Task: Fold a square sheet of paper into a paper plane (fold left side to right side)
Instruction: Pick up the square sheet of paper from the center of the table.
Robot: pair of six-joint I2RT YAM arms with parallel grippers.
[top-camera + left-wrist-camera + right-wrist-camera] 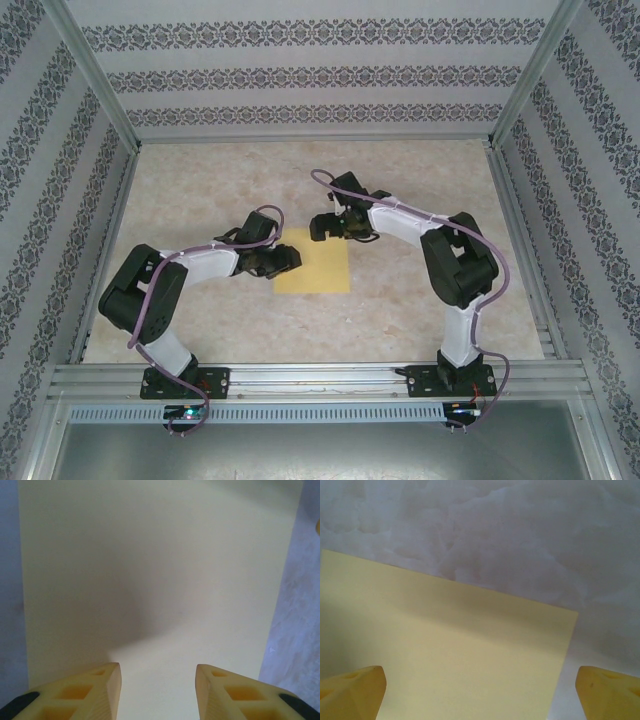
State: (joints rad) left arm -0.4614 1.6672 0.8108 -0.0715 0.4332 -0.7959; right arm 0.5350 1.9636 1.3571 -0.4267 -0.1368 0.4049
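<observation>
The thin, flat yellow square sheet of paper lies directly under the half-open, empty left gripper, nearer than the wide-open, empty right gripper at its far edge.

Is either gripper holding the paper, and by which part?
Nothing is held: the left gripper and right gripper are both open over the flat square sheet of paper.

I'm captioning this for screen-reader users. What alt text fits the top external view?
A yellow square sheet of paper lies flat on a marbled table, the left gripper over its left edge, the right gripper near its far edge. Patterned walls enclose the table.
</observation>
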